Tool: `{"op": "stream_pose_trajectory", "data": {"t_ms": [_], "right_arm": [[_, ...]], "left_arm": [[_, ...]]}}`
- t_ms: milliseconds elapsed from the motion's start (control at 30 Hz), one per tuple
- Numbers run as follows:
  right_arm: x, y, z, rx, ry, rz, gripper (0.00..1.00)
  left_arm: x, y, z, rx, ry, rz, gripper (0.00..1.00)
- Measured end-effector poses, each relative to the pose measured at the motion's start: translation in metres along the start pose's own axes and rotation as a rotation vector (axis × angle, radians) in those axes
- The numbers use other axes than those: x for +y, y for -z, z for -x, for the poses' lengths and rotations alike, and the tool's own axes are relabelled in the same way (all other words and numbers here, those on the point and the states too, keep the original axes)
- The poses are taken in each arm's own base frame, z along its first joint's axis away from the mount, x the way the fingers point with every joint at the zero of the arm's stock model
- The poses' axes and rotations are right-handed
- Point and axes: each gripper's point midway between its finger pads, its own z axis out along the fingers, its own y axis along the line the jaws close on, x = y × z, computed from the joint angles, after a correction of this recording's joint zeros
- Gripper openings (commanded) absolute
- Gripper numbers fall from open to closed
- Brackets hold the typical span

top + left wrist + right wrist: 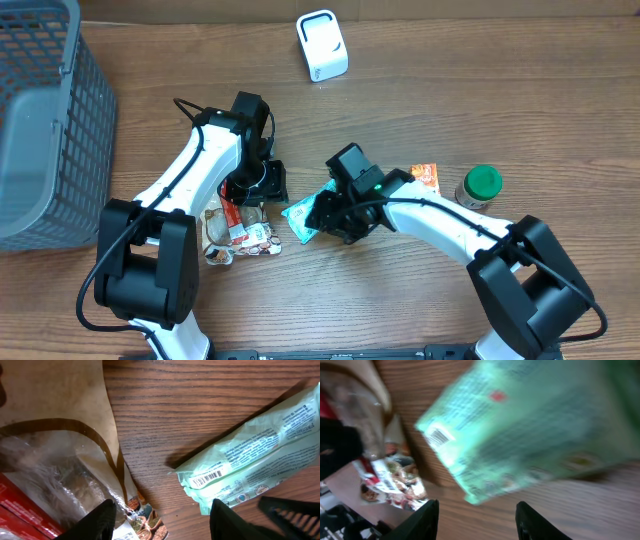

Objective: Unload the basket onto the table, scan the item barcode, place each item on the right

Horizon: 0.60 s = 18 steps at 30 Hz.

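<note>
From the overhead I see the green packet (300, 219) lying near the middle of the table (430, 100), between my two arms and well apart from the white scanner (322, 45) at the far edge. The left gripper (162, 507) hangs just beside the packet, its fingers spread wide with nothing between them but wood and the corner of a printed snack pouch (248, 240). A brown bag (55, 450) with a clear window fills the left side of that camera. The packet's barcode (206, 478) shows near one end, turned toward the left wrist camera. The right gripper (476, 506) is at the packet's other end. Its fingers stand apart with the packet's edge close to the tips, but the view is blurred and I cannot tell whether they grip it. A green-lidded jar (479, 187) and an orange sachet (425, 175) sit by the right arm, and a grey basket (40, 120) stands at the far left.
</note>
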Motion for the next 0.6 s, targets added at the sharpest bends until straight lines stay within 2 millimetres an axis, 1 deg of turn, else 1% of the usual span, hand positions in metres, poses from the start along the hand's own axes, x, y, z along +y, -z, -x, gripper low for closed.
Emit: {"op": "stream_pose_trajectory", "data": {"t_ms": [100, 300, 433, 600], "right_arm": [[-0.016, 0.010, 0.004, 0.018, -0.030, -0.031, 0.51], [-0.028, 0.034, 0.030, -0.044, -0.017, -0.019, 0.52], [-0.038, 0.041, 0.043, -0.078, -0.023, -0.029, 0.54], [-0.043, 0.044, 0.049, -0.094, -0.023, -0.035, 0.56]], "left_arm": [[-0.002, -0.001, 0.001, -0.006, -0.022, 0.002, 0.50], [-0.022, -0.011, 0.004, -0.046, -0.097, -0.007, 0.47], [-0.030, -0.018, -0.002, -0.041, -0.134, -0.001, 0.41], [-0.032, -0.025, -0.002, -0.054, -0.150, 0.003, 0.37]]}}
